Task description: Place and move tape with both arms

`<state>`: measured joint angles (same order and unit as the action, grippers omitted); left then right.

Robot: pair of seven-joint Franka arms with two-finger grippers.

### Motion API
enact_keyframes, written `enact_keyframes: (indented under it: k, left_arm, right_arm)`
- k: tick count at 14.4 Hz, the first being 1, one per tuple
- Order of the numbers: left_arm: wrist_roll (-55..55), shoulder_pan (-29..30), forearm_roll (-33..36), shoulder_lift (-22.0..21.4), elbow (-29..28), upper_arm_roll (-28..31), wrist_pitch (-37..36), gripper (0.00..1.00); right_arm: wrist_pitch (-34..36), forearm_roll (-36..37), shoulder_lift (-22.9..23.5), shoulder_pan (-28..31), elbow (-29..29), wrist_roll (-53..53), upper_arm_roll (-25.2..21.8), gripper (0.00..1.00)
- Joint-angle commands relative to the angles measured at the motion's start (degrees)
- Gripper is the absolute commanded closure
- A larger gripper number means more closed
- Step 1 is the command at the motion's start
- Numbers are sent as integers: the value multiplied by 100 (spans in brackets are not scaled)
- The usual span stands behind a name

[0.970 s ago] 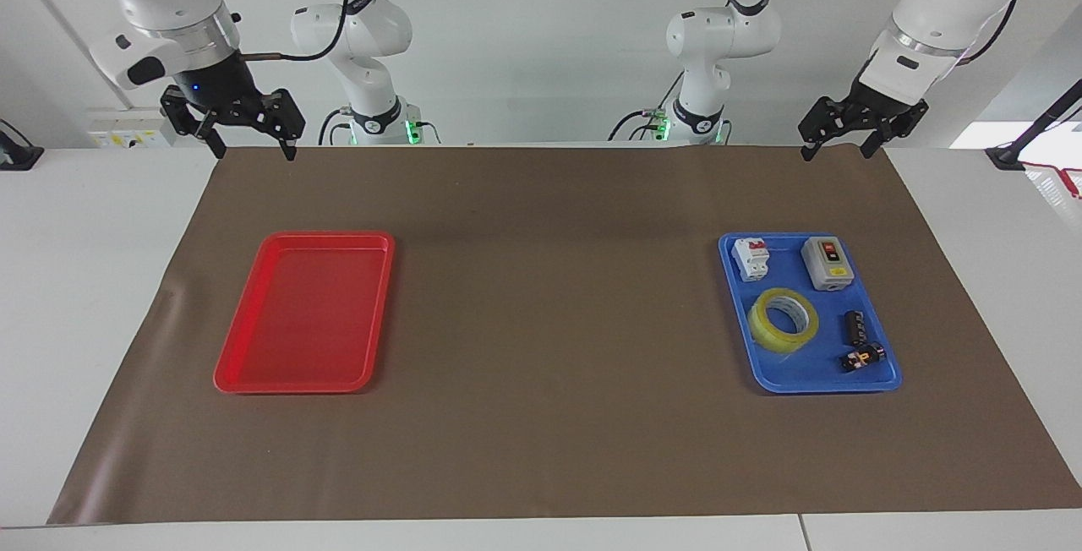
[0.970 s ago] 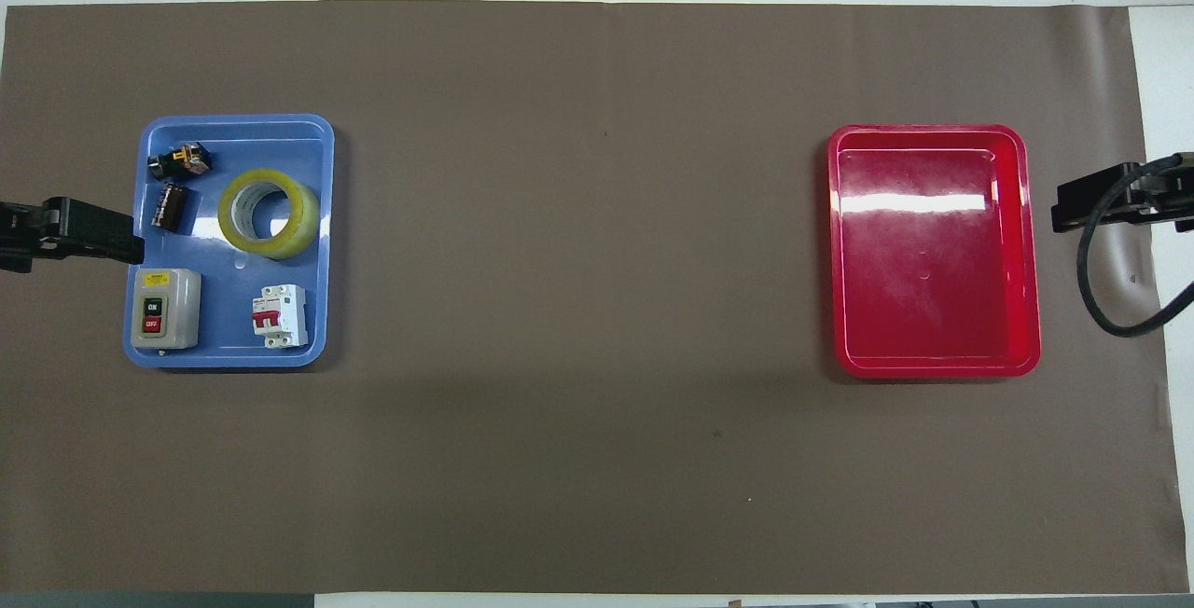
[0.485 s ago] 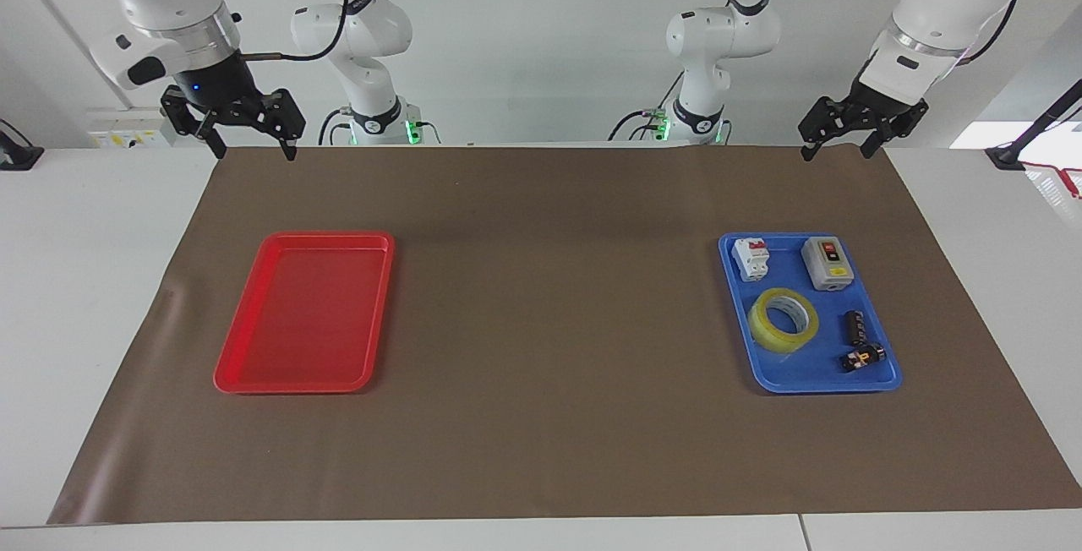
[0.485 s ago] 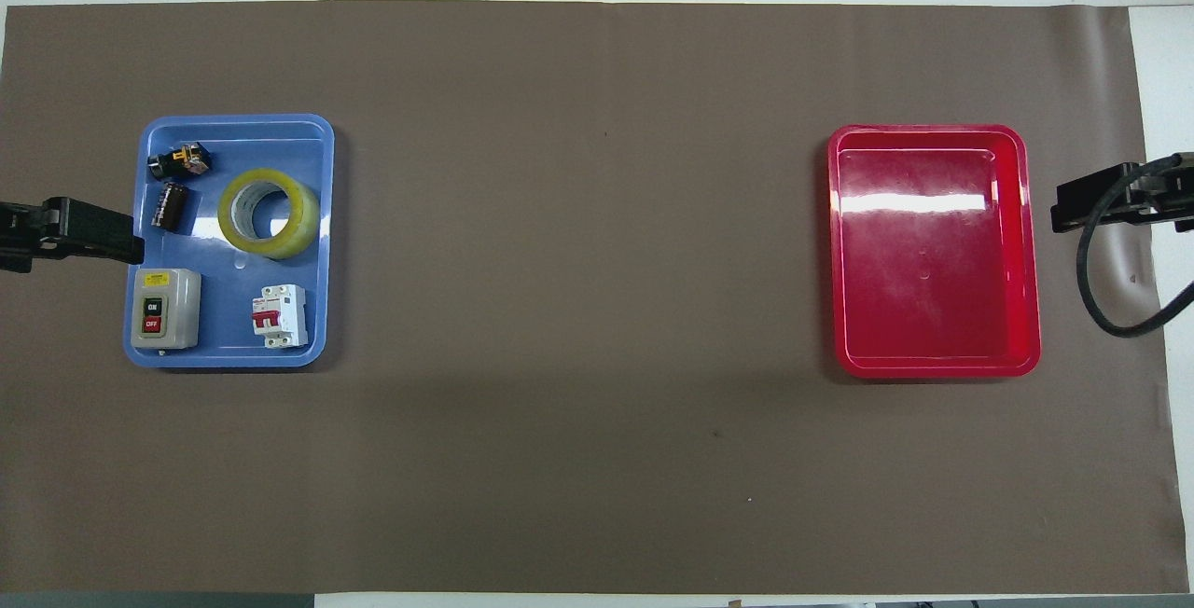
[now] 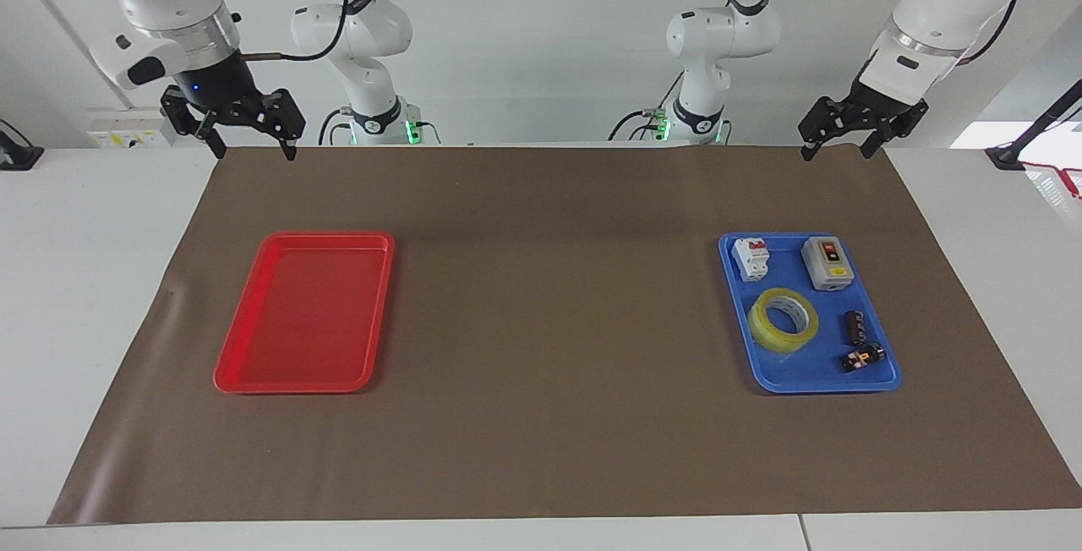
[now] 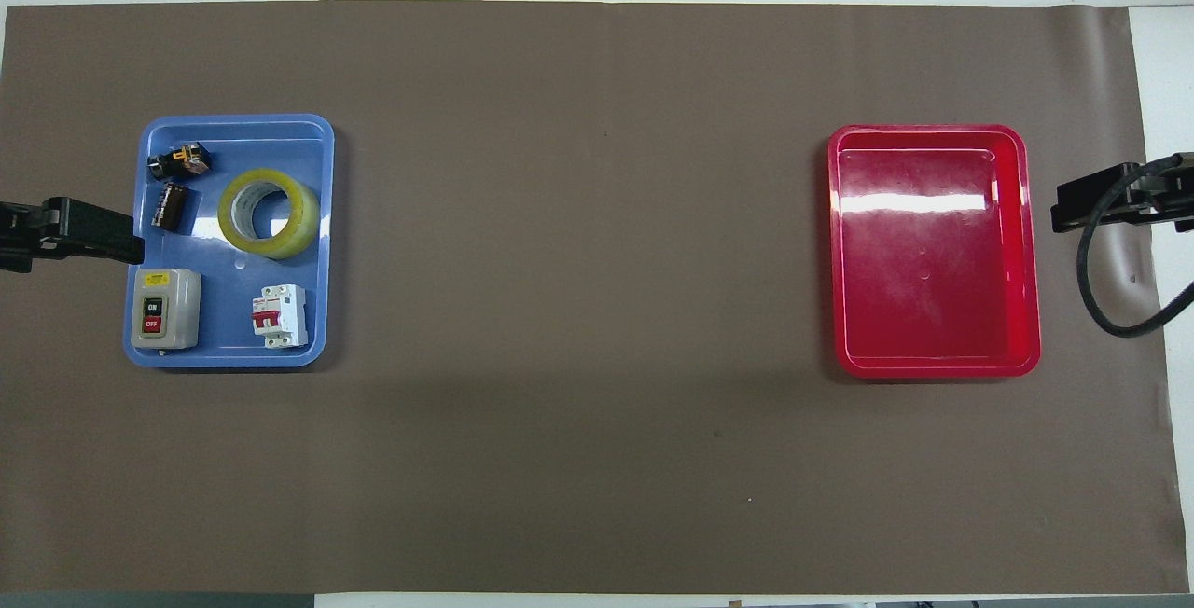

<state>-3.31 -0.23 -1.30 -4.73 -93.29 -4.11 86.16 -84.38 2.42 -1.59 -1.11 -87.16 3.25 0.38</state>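
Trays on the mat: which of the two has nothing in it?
The red tray is bare; the blue tray holds the tape and electrical parts.

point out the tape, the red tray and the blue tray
tape (image 6: pixel 244 226): overhead view, on its yellow band.
red tray (image 5: pixel 304 314): facing view, on its bare floor.
blue tray (image 6: pixel 322 216): overhead view, on its rim beside the tape.
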Motion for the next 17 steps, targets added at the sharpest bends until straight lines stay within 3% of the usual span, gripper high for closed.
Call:
enact_keyframes:
  k: [1, 12, 15, 17]
  left_arm:
    - [23, 23, 77, -143, -110, -2, -46, 0]
    - [15, 31, 77, -151, -110, 24, -177, 0]
    - [-38, 75, 374, -187, -207, 24, 67, 0]
    - [-38, 425, 393, 49, -224, 16, 435, 0]
  right_arm:
    - [-26, -75, -70, 76, -73, -132, 15, 0]
    - [-26, -75, -70, 76, -73, -132, 6, 0]
    - [-26, -66, -70, 76, -73, -141, -3, 0]
    - [-26, -75, -61, 76, -73, -141, -3, 0]
